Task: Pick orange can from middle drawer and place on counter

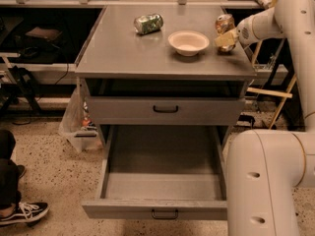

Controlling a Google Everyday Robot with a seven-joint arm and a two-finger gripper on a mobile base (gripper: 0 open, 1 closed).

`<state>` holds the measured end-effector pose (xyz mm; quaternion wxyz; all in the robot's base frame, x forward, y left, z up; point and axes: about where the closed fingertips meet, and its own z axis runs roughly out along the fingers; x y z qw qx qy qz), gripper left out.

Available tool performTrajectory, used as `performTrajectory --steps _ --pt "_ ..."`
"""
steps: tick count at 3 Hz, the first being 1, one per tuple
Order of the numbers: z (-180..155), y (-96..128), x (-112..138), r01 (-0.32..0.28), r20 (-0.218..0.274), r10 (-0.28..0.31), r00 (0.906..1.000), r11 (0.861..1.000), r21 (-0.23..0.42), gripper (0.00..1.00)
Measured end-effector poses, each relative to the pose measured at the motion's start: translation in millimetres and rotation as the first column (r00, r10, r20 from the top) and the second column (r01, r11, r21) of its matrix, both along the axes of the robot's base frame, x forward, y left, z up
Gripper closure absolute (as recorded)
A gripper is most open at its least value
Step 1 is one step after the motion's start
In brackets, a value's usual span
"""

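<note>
The orange can (225,22) stands upright on the counter (128,53) near its right edge, just right of the beige bowl. My gripper (224,38) is at the can, close against its lower front, with the white arm reaching in from the right. The middle drawer (162,186) is pulled out below and its grey floor is bare.
A beige bowl (188,42) sits mid-counter and a green-and-silver can (148,23) lies on its side at the back. A closed drawer (165,109) is above the open one. Part of my white arm is at lower right. A person's shoe (22,213) is at lower left.
</note>
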<state>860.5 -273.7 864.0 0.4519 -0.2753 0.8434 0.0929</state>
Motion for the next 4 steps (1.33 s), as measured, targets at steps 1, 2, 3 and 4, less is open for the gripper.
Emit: performTrajectory --steps 1,2,3,4 --pt "0 0 0 0.0 0.0 0.0 1.0 1.0 0.0 0.15" --pt "0 0 0 0.0 0.0 0.0 1.0 1.0 0.0 0.0" --pt "0 0 0 0.0 0.0 0.0 1.0 1.0 0.0 0.0" --pt "22 -27 -11 0.042 0.017 -0.041 0.999 0.998 -0.048 0.0"
